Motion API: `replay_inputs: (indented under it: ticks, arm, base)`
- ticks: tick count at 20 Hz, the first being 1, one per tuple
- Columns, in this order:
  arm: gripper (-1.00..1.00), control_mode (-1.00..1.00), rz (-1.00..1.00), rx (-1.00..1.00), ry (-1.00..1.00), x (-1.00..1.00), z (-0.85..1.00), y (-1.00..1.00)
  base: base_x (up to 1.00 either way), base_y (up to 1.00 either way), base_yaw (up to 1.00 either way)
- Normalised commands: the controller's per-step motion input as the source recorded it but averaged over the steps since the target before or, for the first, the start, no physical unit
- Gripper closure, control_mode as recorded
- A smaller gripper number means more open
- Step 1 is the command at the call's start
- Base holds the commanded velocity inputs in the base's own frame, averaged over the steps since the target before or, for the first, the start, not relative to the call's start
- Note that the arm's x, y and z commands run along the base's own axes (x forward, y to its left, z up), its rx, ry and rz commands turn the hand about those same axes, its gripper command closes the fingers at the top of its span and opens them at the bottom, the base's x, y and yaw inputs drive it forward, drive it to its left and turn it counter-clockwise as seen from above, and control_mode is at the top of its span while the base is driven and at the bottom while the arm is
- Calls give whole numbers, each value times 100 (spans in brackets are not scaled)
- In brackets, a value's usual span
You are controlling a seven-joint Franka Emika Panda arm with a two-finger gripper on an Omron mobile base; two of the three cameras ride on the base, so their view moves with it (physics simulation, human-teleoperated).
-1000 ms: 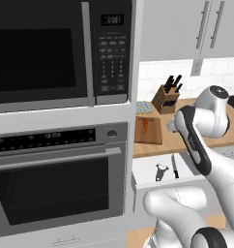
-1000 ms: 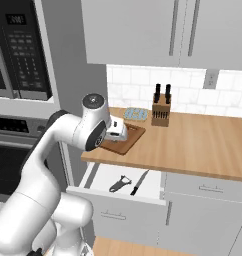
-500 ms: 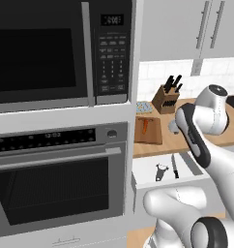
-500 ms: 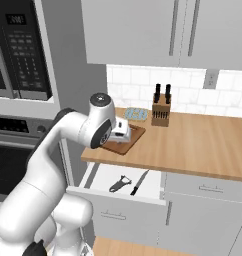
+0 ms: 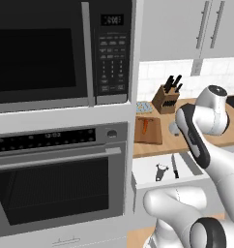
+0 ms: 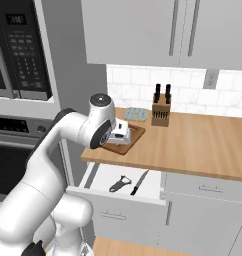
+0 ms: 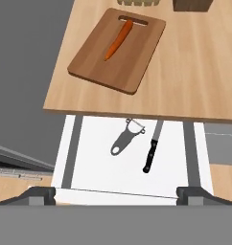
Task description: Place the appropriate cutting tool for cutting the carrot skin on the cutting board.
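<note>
The cutting tool, a small dark peeler [image 7: 126,138] with a forked head, lies in the open white drawer [image 7: 94,167] under the counter edge; I also see the peeler [image 6: 120,183] [image 5: 161,171] from both base cameras. A thin orange carrot [image 7: 117,40] [image 5: 145,125] rests on the brown wooden cutting board [image 7: 137,62] [image 5: 153,135] [image 6: 137,132]. My gripper [image 7: 117,195] [image 6: 121,141] hangs above the board's front edge and the drawer, looking down on both. It is open, its fingertips [image 7: 39,195] wide apart, with nothing between them.
A slim black-handled knife [image 7: 151,153] [image 6: 139,182] lies just right of the peeler in the drawer. A wooden knife block [image 6: 161,110] [image 5: 167,97] and a blue item [image 6: 137,114] stand behind the board. Oven and microwave [image 5: 61,53] form a wall on the left.
My arm has shifted slightly, its elbow drifting a little toward the counter. The jaws stayed open. Peeler, knife, carrot and board have not moved.
</note>
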Motion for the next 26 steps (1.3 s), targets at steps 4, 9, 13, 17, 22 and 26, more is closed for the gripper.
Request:
replay_inputs:
  ticks: [4, 9, 13, 17, 22, 26]
  arm:
    - [-100, -100, 0, 0, 1, -4, 0, 0]
    - [-100, -100, 0, 0, 1, -3, 0, 0]
    - [-100, -100, 0, 0, 2, -2, 0, 0]
    - [-100, -100, 0, 0, 2, -1, -1, 0]
    - [-100, -100, 0, 0, 3, -5, -11, 0]
    - [-100, -100, 0, 0, 3, -10, -13, 0]
  base:
    - [0, 0, 0]
    - [0, 0, 0]
    - [0, 0, 0]
    - [0, 0, 0]
    - [0, 0, 0]
    - [0, 0, 0]
